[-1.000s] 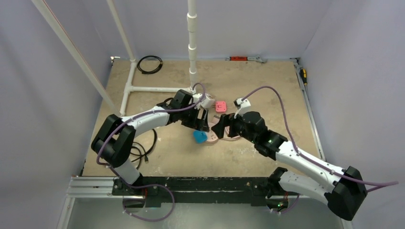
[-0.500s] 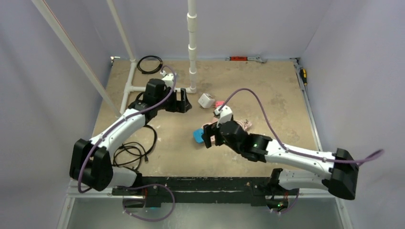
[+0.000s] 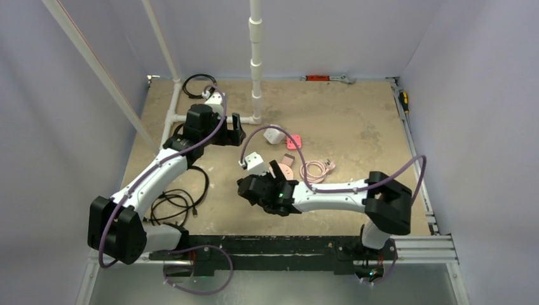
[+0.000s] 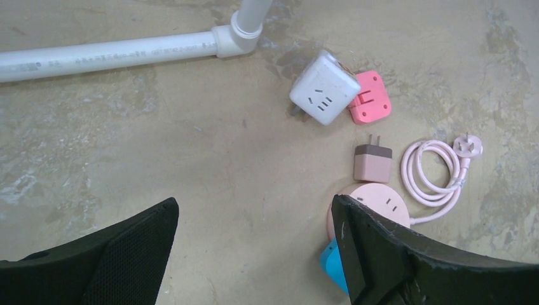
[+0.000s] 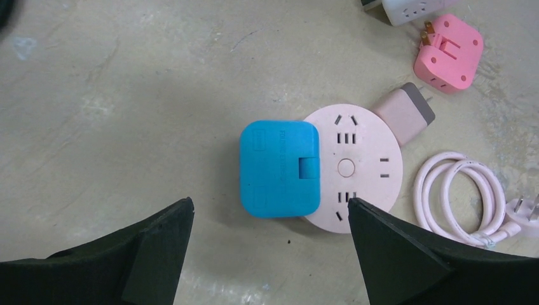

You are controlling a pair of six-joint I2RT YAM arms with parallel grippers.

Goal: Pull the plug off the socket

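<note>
Near the middle of the table, a bit toward its front edge, the right gripper hangs over the socket. Its two fingers stand wide apart and hold nothing. The socket is a flat round pink disc, lying face up. A blue plug sits on its left side and sticks out past the rim. You cannot see if its pins are in the slots. From above, the right arm hides the blue plug and part of the socket.

A small brown-pink charger touches the socket's far rim, with its pins pointing away. Just right of the socket lies a pink cord rolled in a loop. One end runs to the socket.

Farther back, a pink square plug and a white cube touch each other. The top of the right wrist view cuts off most of the cube.

The left gripper is toward the far left corner, near the white pipe. Its fingers are wide apart too, with nothing between them. In the left wrist view one finger covers part of the socket and most of the blue plug.

Black cables lie by the left edge, partly under the left arm. A black ring of cable sits in the far left corner.
</note>
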